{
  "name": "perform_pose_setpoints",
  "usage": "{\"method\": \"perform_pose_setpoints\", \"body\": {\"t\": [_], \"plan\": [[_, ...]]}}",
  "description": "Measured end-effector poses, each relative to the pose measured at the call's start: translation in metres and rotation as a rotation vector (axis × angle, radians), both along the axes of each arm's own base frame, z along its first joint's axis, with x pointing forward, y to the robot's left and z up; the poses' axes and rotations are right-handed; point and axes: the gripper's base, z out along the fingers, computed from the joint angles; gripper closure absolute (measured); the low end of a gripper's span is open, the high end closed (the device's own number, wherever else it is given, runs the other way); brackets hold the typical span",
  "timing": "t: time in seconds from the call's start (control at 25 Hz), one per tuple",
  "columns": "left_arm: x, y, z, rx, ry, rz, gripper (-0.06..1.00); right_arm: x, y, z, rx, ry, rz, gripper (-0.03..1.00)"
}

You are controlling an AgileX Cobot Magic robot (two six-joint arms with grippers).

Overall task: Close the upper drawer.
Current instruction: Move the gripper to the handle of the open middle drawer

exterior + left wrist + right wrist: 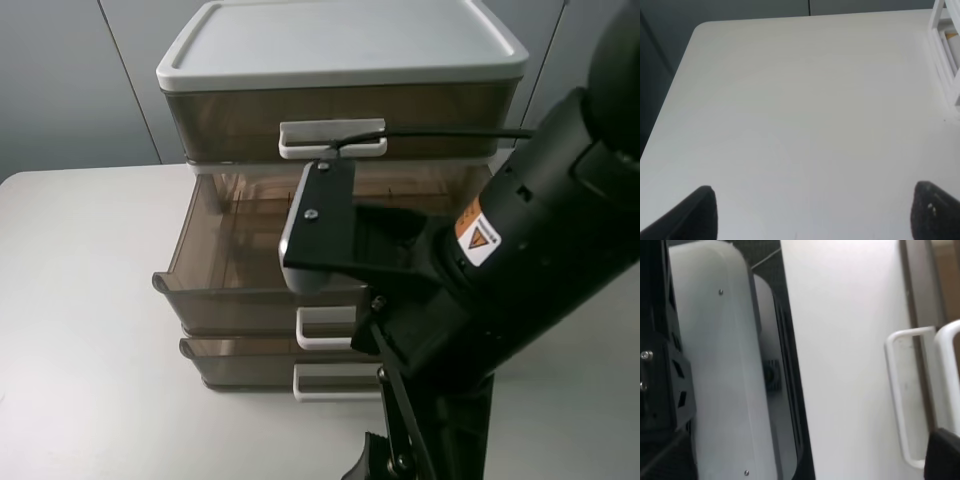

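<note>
Middle drawer (228, 300) open, rt arm (520, 250) just above.

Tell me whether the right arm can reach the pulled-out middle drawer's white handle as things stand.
Probably yes. The right arm hangs just in front of the middle drawer, right by its white loop handle, and nothing shows between them.

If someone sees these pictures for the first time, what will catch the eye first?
The large black right arm fills the lower right of the high view, in front of the chest. Behind it the middle drawer stands pulled out, its white loop handle just visible beneath the arm.
</note>
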Motion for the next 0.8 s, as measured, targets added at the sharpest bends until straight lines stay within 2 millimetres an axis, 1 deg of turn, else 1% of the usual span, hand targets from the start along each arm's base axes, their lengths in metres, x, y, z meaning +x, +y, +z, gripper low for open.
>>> {"method": "perform_pose_setpoints", "body": {"t": [0.16,0.4,0.6,0.8], "plan": [[0.000,0.000,0.000,-0.002,0.000,0.001,0.20,0.001,0.005,-0.010,-0.026,0.014,0.040,0.28],[0.000,0.000,0.000,-0.002,0.000,0.001,0.20,-0.009,0.009,-0.014,-0.041,-0.005,0.160,0.28],[0.000,0.000,0.000,-0.002,0.000,0.001,0.20,-0.005,0.010,-0.019,-0.072,-0.071,0.196,0.28],[0.000,0.000,0.000,-0.002,0.000,0.001,0.20,-0.001,0.011,-0.029,-0.116,-0.077,0.211,0.28]]}}
